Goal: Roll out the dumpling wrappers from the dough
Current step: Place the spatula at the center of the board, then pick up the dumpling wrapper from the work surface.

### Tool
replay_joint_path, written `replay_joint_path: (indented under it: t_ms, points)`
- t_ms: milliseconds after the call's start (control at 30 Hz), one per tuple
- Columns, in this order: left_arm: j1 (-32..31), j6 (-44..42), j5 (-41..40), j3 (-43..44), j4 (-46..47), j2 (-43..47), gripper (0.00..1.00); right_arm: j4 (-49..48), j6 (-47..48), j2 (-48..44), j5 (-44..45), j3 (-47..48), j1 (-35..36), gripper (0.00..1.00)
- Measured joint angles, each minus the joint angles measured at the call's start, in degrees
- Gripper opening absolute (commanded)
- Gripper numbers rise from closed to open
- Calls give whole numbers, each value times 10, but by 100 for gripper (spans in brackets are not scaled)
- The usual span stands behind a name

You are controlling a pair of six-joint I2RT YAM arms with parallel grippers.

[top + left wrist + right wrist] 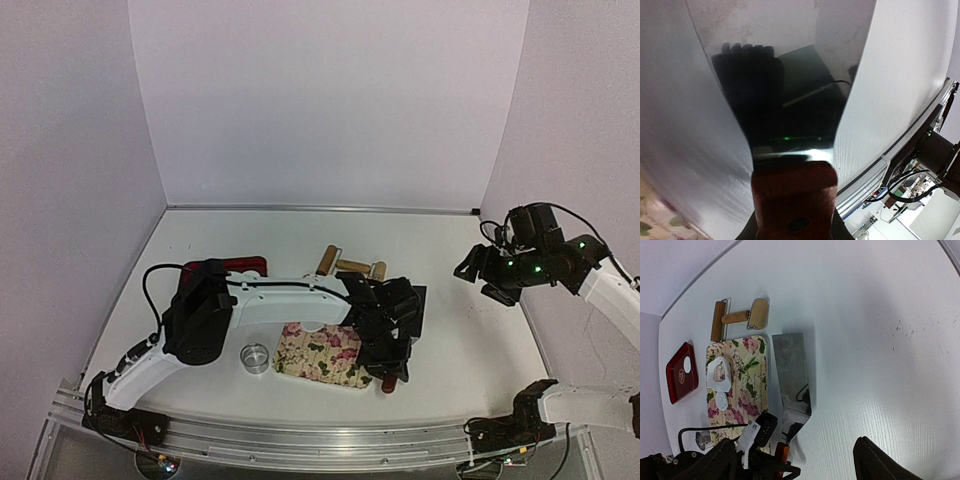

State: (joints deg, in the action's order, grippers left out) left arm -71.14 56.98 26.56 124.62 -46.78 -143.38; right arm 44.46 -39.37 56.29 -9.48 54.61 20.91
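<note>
Dough (720, 372) on floral mat (750, 390), near left gripper (388, 350) clamping scraper (790, 370), right gripper (485, 278) open

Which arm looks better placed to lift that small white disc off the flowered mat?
Left, I'd say. The left gripper holds the scraper, its blade right beside the mat where the disc lies. The right gripper hangs open and empty, raised far off to the right.

White table (470, 330) across the lower half of the top view; at its centre a floral mat (318, 355); a metal ring (256, 357) just left of it; a red tray (245, 265) and a wooden roller (350, 265) above; a scraper (790, 370) held by the left gripper beside the mat's right edge.
</note>
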Motion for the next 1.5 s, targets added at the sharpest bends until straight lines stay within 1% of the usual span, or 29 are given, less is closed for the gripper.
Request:
replay_joint_path:
  t_ms: [67, 233, 400, 533, 633, 733, 867, 967, 1033, 1133, 1333, 1500]
  points:
    - [-3, 6, 1, 2, 8, -10, 14, 5, 10, 0, -5, 0, 0, 74]
    - [-9, 17, -4, 1, 28, -14, 34, 10, 34, 4, -15, 1, 0, 74]
    - [-9, 28, -11, -19, 57, -7, 53, 16, 51, 15, -20, 4, 0, 74]
    - [-8, 36, -24, -57, 63, 22, 63, 16, 59, 19, -19, 8, 0, 74]
    - [-8, 39, -35, -73, 53, 41, 68, 17, 62, 23, -19, 9, 0, 74]
    - [-8, 42, -46, -90, 34, 73, 70, 17, 62, 28, -17, 10, 0, 74]
    - [-1, 45, -60, -127, -2, 138, 70, 17, 62, 34, -10, 12, 0, 74]
    - [15, 47, -72, -157, -26, 193, 70, 17, 62, 40, -3, 17, 0, 74]
    - [38, 48, -85, -178, -34, 229, 68, 17, 62, 44, 0, 21, 0, 74]
    - [81, 52, -110, -204, -44, 268, 62, 15, 61, 50, 3, 24, 0, 74]
    - [175, 81, -197, -234, -32, 287, 56, 12, 53, 65, 5, 24, 0, 73]
    - [208, 113, -242, -242, -7, 282, 53, 5, 43, 74, 6, 25, 0, 73]
